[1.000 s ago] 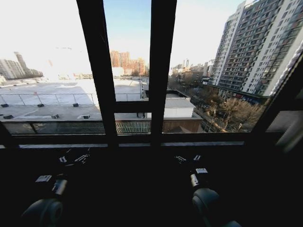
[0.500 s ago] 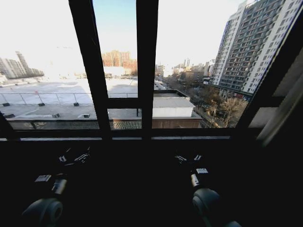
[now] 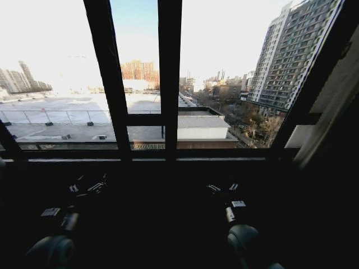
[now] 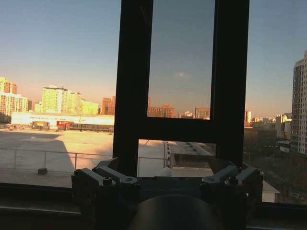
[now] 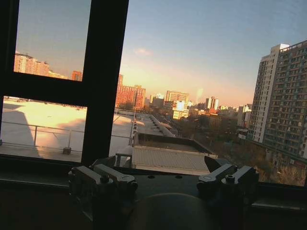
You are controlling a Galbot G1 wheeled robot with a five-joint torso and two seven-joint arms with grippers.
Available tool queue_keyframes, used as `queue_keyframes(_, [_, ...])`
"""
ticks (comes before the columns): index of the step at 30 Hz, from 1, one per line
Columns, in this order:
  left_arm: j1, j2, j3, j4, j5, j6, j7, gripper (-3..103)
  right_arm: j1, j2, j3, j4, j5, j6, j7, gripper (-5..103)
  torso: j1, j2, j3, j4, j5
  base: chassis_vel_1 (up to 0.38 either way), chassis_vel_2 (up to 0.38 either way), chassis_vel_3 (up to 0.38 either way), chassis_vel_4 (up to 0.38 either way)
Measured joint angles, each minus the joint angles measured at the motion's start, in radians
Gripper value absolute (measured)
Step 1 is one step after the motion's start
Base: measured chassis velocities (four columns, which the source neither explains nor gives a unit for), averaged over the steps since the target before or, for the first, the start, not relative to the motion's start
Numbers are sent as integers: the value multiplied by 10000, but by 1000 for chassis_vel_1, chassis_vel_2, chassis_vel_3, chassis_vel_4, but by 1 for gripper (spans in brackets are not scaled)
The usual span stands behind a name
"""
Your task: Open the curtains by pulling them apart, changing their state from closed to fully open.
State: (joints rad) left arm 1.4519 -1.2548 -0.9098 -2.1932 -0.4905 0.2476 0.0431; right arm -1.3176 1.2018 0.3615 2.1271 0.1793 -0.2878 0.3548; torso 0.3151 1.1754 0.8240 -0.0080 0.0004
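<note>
Curtains drawn aside, both grippers low

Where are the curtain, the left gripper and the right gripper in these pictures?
curtain (image 3: 336,106): head view, on the pale fabric panel at the window's right edge.
left gripper (image 4: 165,179): left wrist view, midway between its two fingertips, before the window frame.
right gripper (image 5: 165,177): right wrist view, midway between its two fingertips.

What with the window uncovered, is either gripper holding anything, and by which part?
Nothing. The left gripper and right gripper are both open and empty.
</note>
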Motion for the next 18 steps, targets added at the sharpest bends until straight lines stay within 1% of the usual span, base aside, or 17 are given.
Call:
queue_keyframes(7, [24, -12, -50, 12, -24, -6, 0, 100, -1, 41, -37, -34, -56, -3, -14, 100, -12, 6, -4, 6, -4, 0, 0, 0, 0])
queue_keyframes(9, [33, -47, -54, 17, -28, -27, 0, 100, -7, 27, -39, -39, -76, -8, -19, 100, -12, 5, -4, 3, -4, 0, 0, 0, 0])
queue_keyframes(18, [50, -108, -63, -42, -66, -44, 1, 100, -40, -20, -9, 9, -96, -17, -23, 100, -12, 6, -4, 3, -3, 0, 0, 0, 0])
